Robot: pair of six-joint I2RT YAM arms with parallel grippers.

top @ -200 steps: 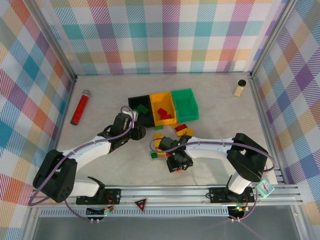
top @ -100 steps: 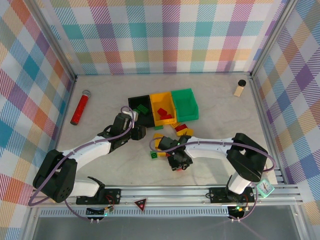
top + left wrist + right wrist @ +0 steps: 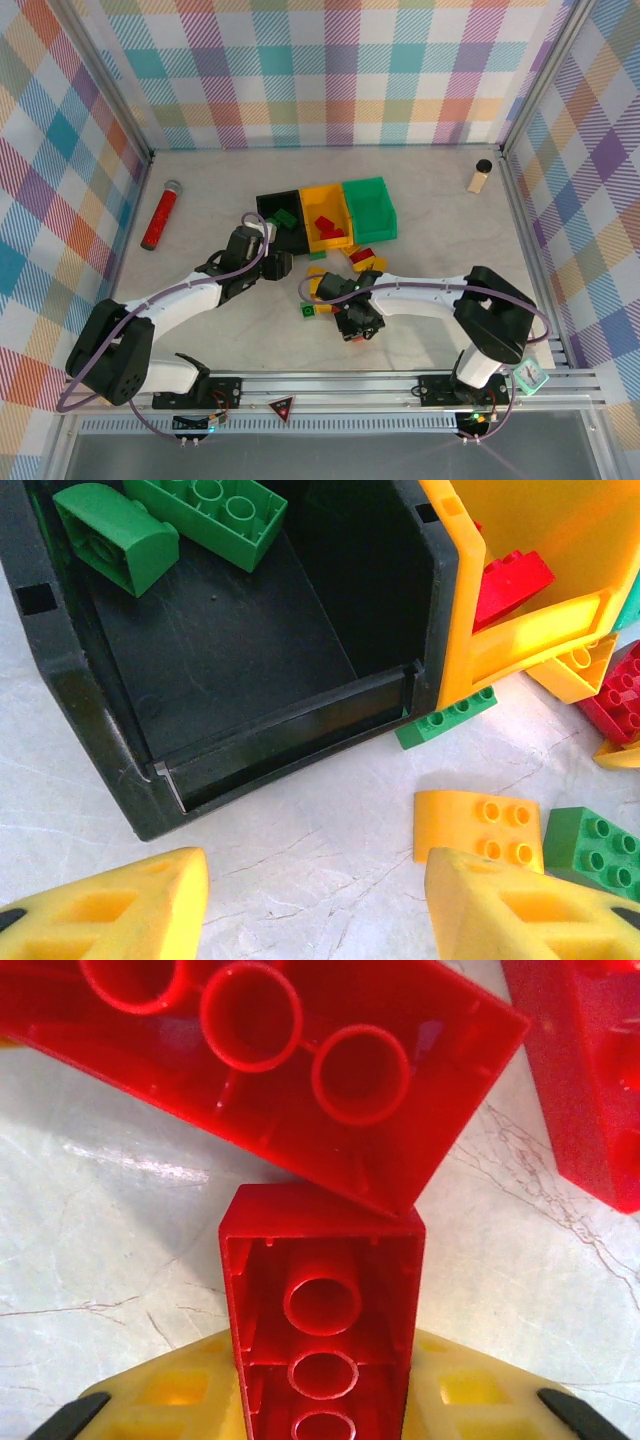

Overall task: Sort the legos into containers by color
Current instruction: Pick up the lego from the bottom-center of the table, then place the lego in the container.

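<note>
So the big change from a second ago is the right claw [image 3: 355,324]: its pads were spread over the pile then, and now they're clamped onto a red brick [image 3: 320,1290], which the wrist view shows wedged between the yellow pads with its hollow underside facing the camera. The brick's far end touches a bigger red brick [image 3: 290,1060] lying upside down on the table [image 3: 430,200]. The claw has also nudged a little toward the left since then, while the left arm hasn't budged at all. Pose-wise, the right arm folds out to the right at the elbow and the forearm reaches back left, so the claw sits low over the near side of the loose pile [image 3: 352,262], just beside a green brick [image 3: 305,311]. The left arm stretches up and to the right from its base, and the left claw [image 3: 272,265] hangs just in front of the black bin [image 3: 100,710], pads apart with nothing between them (just bare marble under it). That bin holds two green bricks [image 3: 205,510], the yellow bin [image 3: 322,189] beside it has red ones in it, and the green bin [image 3: 372,230] is at the right end of the row.
</note>
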